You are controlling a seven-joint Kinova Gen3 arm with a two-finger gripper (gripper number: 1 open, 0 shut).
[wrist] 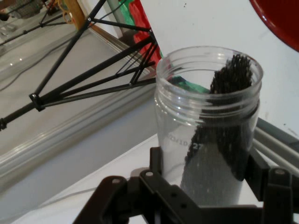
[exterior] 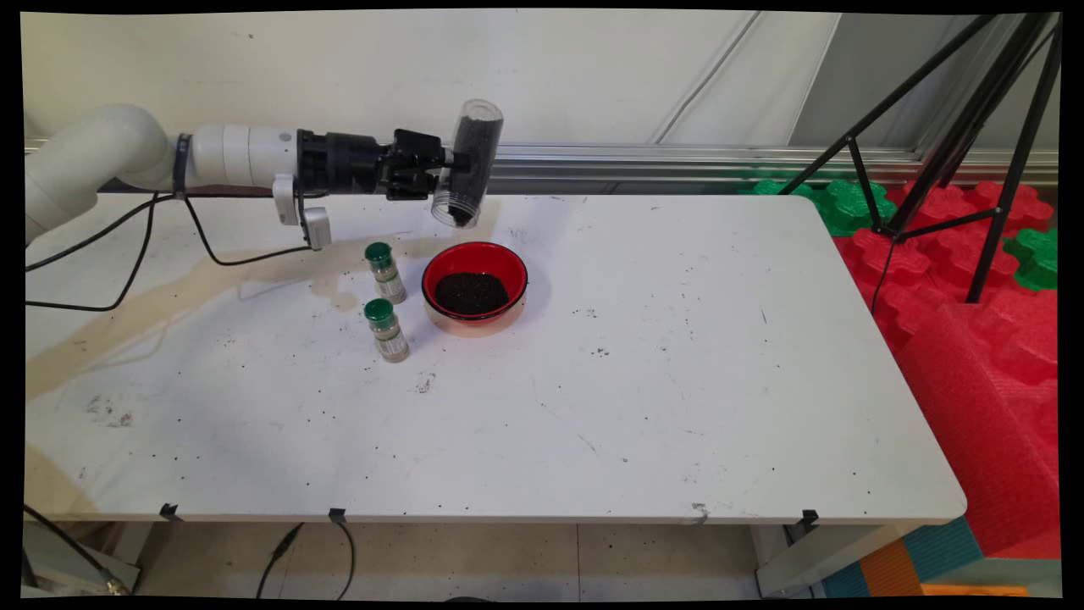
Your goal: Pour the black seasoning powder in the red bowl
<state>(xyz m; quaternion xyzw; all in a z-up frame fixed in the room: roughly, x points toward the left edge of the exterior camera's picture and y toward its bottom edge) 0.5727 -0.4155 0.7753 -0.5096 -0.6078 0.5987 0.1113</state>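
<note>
Above the table (exterior: 677,407), a clear jar (exterior: 468,163) of dark grains is pinched by the pincer (exterior: 447,161), mouth tilted down just behind the red bowl (exterior: 474,284).

white arm (exterior: 93,161) | blk gripper (exterior: 445,165) | blk cables (exterior: 127,246) | grey clip-on box (exterior: 315,227)

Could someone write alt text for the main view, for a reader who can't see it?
A white robot arm's end effector holds a clear jar of dark grains tilted above a red bowl of the same grains, beside two green-capped bottles.
</note>
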